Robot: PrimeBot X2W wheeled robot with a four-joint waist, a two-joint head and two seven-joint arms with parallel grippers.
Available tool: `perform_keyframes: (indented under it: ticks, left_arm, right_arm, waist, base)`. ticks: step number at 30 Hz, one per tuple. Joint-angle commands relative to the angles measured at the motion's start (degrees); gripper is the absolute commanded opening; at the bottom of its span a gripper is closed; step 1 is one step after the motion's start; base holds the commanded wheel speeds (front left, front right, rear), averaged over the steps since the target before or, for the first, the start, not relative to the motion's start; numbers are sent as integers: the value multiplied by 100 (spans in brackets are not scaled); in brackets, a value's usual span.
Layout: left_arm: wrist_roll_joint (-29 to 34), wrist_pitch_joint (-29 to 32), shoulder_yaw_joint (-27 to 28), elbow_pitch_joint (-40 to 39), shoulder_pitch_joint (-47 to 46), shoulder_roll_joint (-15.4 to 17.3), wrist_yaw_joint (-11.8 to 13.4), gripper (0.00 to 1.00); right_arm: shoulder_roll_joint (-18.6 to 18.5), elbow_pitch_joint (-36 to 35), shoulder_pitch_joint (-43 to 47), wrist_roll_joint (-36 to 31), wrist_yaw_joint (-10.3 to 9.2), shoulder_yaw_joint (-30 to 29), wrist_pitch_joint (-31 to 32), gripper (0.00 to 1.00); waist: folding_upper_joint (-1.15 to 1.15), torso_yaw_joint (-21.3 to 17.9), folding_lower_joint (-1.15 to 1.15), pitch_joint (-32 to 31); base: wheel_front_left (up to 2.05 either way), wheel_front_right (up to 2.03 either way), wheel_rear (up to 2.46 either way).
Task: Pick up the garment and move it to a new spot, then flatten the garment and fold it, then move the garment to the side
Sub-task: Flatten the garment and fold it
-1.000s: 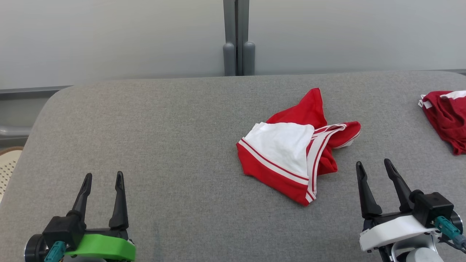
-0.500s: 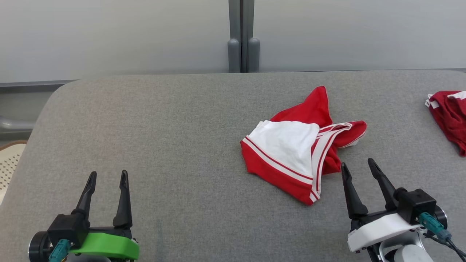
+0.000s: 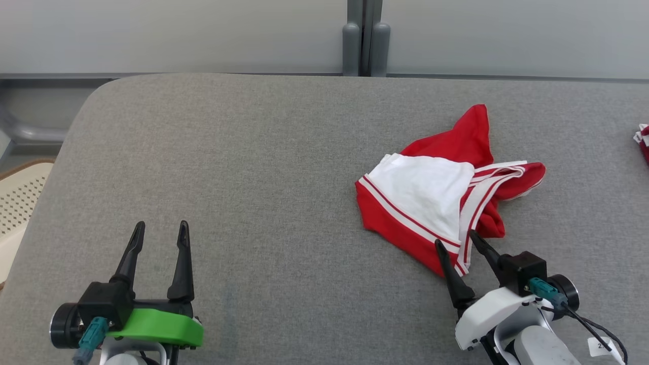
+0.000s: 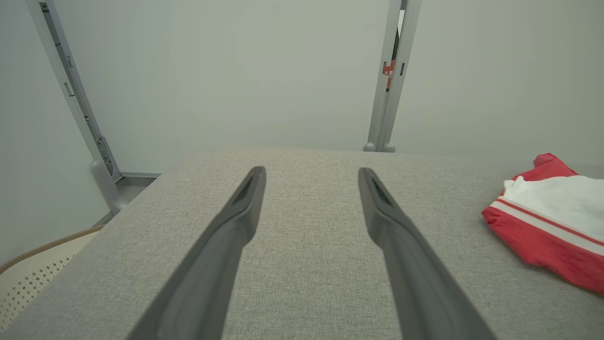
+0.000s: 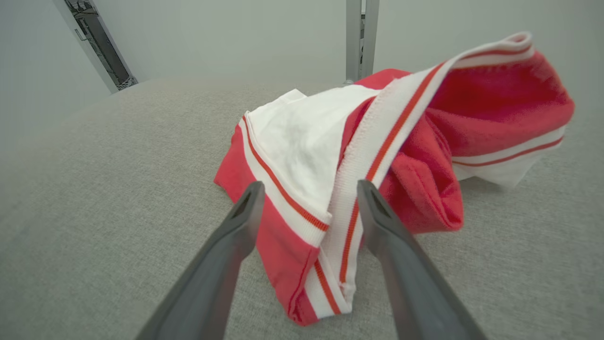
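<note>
1. While poised low at near left over table [image 3: 228,152], gapes wide and empty: left gripper [image 3: 162,224].
2. At near right, also wide open, straddles near striped corner of garment [image 3: 421,192] without clamping: right gripper [image 3: 455,237].
3. Lies crumpled right of centre on table, red and white.
4. Farther right, at edge: second red cloth [image 3: 643,139].

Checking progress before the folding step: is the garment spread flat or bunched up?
Bunched. The garment lies crumpled on itself, its striped band twisted over heaped red folds.
</note>
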Motion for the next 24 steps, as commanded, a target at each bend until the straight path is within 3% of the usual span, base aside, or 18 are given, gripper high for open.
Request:
perform_keyframes:
  ticks: [1,5,6,7,8,15,24]
  left_arm:
    - [6,-17,1,3,-112,-24,-9,100]
    - [46,-17,-7,30,-212,-54,-20,100]
    - [54,-17,-11,39,-233,-61,-24,100]
    - [55,-17,-3,42,-254,-68,-24,100]
    - [60,-17,3,52,-271,-76,-27,100]
    - [105,-17,22,131,-285,-113,-51,100]
    - [143,-17,41,184,-232,-157,-64,100]
  right_arm:
    - [-25,187,-130,-37,1,37,-48,100]
    - [1,667,-366,43,1,139,-121,100]
    - [13,757,-416,76,1,186,-146,65]
    - [15,818,-448,95,1,237,-161,15]
    - [12,893,-485,124,1,289,-173,0]
    - [76,835,-741,189,1,590,-251,0]
    - [216,268,-1074,111,1,1541,-250,0]
  waist:
    - [0,127,0,145]
    - [0,238,0,273]
    - [0,266,0,298]
    - [0,283,0,309]
    - [0,309,0,319]
    - [0,421,0,239]
    - [0,472,0,114]
  base:
    - [0,0,0]
    - [0,0,0]
    - [0,0,0]
    - [0,0,0]
    - [0,0,0]
    - [0,0,0]
    - [0,0,0]
